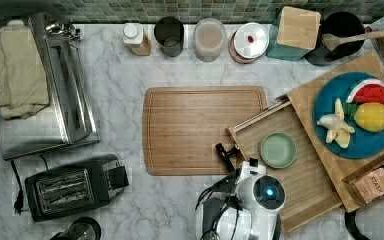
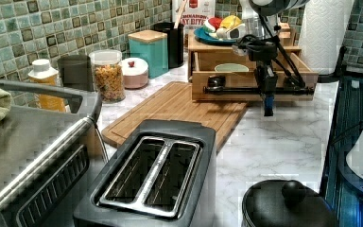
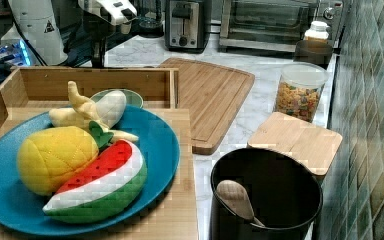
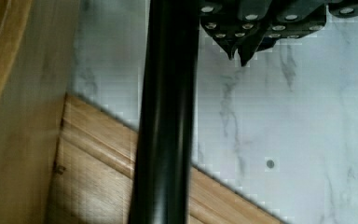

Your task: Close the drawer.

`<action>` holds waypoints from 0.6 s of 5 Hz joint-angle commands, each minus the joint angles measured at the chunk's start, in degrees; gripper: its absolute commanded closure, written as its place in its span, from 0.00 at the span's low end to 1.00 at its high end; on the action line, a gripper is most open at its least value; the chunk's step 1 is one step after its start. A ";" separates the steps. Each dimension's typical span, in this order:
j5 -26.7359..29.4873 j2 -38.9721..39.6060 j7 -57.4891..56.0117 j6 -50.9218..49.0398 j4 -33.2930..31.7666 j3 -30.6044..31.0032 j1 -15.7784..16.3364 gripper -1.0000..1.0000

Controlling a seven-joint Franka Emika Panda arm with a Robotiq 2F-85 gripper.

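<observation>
While the drawer (image 1: pixel 300 165) stands pulled well out of its wooden box on the counter (image 1: pixel 130 200), its front wall toward the top view's left, the hand (image 1: pixel 228 154) hangs just beside that front, next to the black bar handle (image 2: pixel 260 90). In the wrist view the fingertips (image 4: pixel 239 51) meet in a point, so the hand reads as closed and holds nothing. Judging from this, the push has yet to seat the drawer. The main risk is an off-centre shove: pressing near one end of the front could skew the drawer and jam it in its slot, or slide the whole box along the marble. The fingers could also slip off the round handle and ride over the rim. Inside the drawer sits a small green dish (image 1: pixel 278 150), which may skid if the move is abrupt. Just beside the drawer front lies the chopping board (image 1: pixel 202 130), crowding the approach. Farther off, the box top carries a blue plate (image 1: pixel 330 90) of plush fruit; jars line the tiled wall.
</observation>
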 commanded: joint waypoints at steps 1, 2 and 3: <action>7.62 3.44 -12.20 -0.98 14.08 -9.27 -3.24 1.00; 13.57 8.61 -15.85 0.17 19.25 -11.09 -2.45 1.00; 16.03 9.76 -17.42 5.19 21.01 -11.60 -2.58 1.00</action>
